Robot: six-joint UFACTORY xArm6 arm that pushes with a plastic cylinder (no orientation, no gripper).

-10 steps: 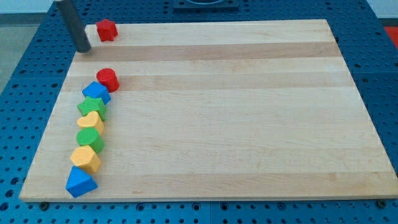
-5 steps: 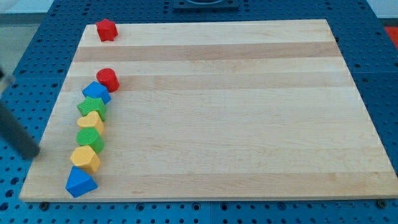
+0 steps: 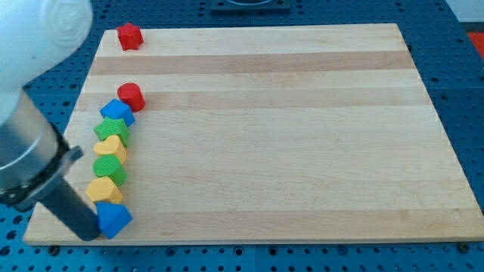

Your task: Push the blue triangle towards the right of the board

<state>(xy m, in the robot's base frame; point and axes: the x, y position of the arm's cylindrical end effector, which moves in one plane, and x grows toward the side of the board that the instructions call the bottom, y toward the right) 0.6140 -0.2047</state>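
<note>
The blue triangle (image 3: 114, 219) lies at the bottom left corner of the wooden board (image 3: 272, 136), at the lower end of a column of blocks. My tip (image 3: 86, 233) is at the triangle's left side, touching it or nearly so. The rod slants up to the view's left into the arm's grey and white body (image 3: 30, 91). Just above the triangle sits a yellow hexagon block (image 3: 103, 191).
Above the hexagon the column continues upward along the left edge: a green block (image 3: 110, 168), a yellow heart (image 3: 112, 147), a green block (image 3: 112, 129), a blue block (image 3: 117, 112) and a red cylinder (image 3: 131, 96). A red star (image 3: 129, 35) sits at the top left corner.
My tip went from the top left corner down the board's left side to the blue triangle. The triangle has shifted a little to the right. The arm's body now fills the view's left.
</note>
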